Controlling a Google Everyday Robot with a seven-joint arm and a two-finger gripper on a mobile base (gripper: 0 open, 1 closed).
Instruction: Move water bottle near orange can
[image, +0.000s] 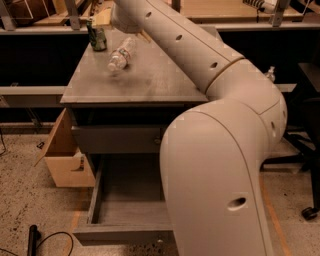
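Note:
The water bottle, clear with a white cap and a pale label, lies on its side at the back left of the grey cabinet top. The orange can is hidden behind my big white arm, which crosses the right side of the top. The arm reaches up to the frame's top edge just above the bottle. My gripper is in view near that edge, and a pale tan finger shows below the wrist.
A dark green can stands at the back left corner, close to the bottle. The cabinet's bottom drawer is pulled open. A cardboard box sits on the floor at the left. A chair base is at the right.

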